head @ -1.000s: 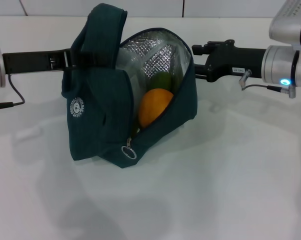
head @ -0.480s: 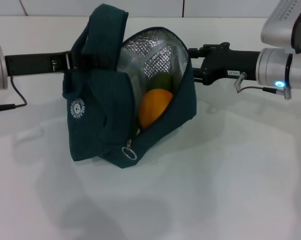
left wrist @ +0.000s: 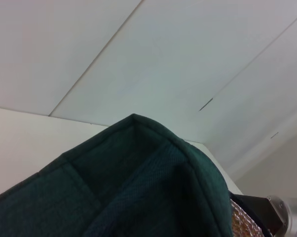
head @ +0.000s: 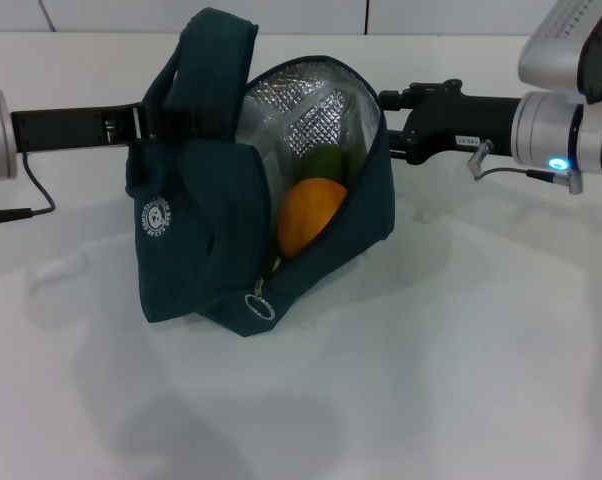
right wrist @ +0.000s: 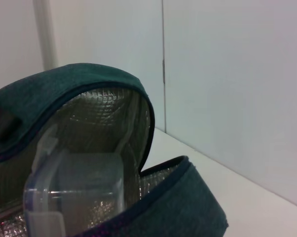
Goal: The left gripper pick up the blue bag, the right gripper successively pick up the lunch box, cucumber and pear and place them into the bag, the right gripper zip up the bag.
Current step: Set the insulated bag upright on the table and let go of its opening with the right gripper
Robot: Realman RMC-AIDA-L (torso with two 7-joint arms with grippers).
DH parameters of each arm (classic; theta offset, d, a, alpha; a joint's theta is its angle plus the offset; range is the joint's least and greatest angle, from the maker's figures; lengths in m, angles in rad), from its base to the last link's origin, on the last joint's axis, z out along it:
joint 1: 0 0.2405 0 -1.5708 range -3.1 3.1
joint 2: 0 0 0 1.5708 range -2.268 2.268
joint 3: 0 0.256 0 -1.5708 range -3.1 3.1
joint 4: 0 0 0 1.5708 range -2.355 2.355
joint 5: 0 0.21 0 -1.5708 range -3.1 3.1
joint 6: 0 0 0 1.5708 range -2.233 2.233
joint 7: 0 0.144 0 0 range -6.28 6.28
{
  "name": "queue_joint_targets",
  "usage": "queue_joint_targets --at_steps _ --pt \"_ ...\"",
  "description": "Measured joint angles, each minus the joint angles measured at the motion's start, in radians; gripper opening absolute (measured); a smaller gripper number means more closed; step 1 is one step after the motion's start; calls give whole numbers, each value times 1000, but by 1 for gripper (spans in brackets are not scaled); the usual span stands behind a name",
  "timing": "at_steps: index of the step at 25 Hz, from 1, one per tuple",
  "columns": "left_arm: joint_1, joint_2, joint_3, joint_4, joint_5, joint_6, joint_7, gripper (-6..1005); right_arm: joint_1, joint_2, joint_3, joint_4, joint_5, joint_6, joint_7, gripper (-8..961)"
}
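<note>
The bag point(head: 211, 200) stands open on the tabletop point(head: 461, 350), pear point(head: 308, 214) inside. The left end effector point(head: 146, 120) clamps its handle; the right end effector point(head: 389, 125), grip unclear, touches its rim.

bag point(head: 196, 215): 1 | pear point(head: 308, 214): 1 | cucumber point(head: 324, 162): 1 | lunch box point(right wrist: 74, 190): 1

The blue bag point(head: 201, 215) stands on the white counter point(head: 431, 370), a dark teal fabric lunch bag with its loop handles lifted at the top. Its zipper is undone, the mouth gaping to show quilted silver foil lining. A metal ring zipper pull point(head: 258, 305) hangs low on the front edge, and a small white round logo sits on its side. Inside, the round orange pear rests in front of the green cucumber point(head: 324, 162), with the clear, blue-rimmed lunch box point(right wrist: 74, 190) upright behind.
</note>
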Motion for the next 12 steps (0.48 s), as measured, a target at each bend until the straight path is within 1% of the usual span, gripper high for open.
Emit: queue_joint_targets --at_steps 5,12 --pt "0 0 1 0 -1 0 2 41 5 0 0 0 8 3 -7 577" --pt "-1 0 1 -7 -1 0 3 41 33 -1 -13 7 8 6 -8 576"
